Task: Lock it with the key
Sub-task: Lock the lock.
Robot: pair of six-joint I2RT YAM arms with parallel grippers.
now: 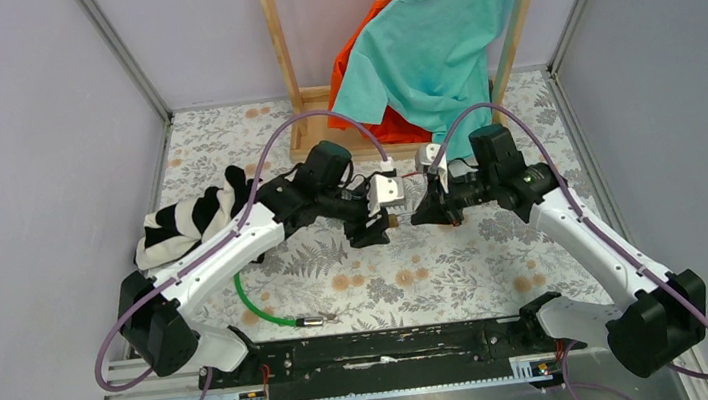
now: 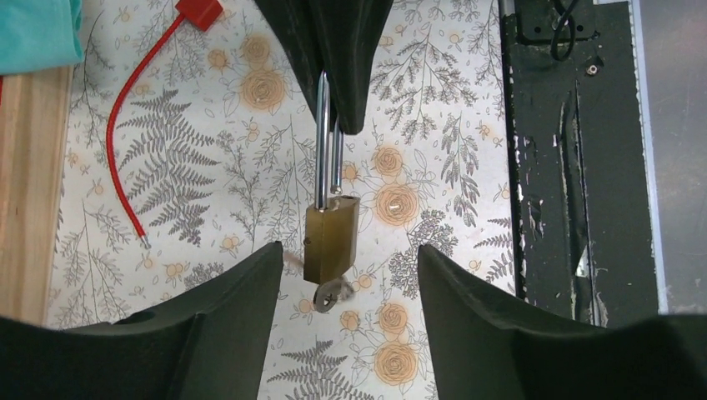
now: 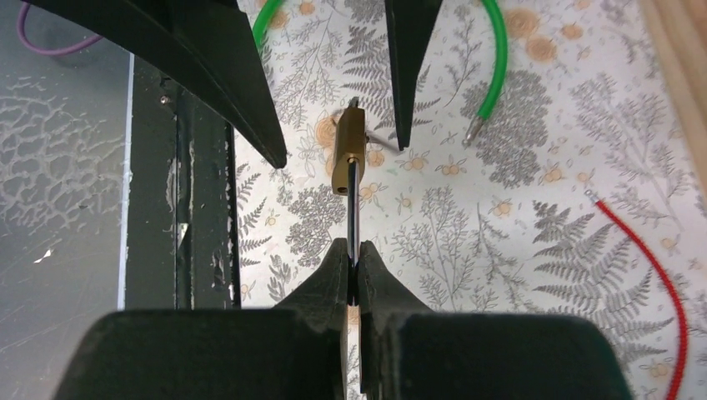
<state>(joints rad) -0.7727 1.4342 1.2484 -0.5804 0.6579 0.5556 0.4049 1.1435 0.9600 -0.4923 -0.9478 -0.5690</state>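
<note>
Right gripper point(image 3: 353, 254) pinched shut on shackle point(image 2: 327, 142). Padlock point(image 2: 332, 237) hangs mid-air over surface point(image 2: 208, 167), long axis 12–6 in left wrist view. Key point(image 2: 329, 293) at 6 o'clock end. Left gripper point(image 2: 350, 252) open, empty, straddling body, nearer key.

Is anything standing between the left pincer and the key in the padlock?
Nothing visible does. The open left pincer straddles the brass padlock, and the key pokes out of the body's near end, between the fingers. The right pincer is shut on the shackle at the far end, clear of the key.
</note>
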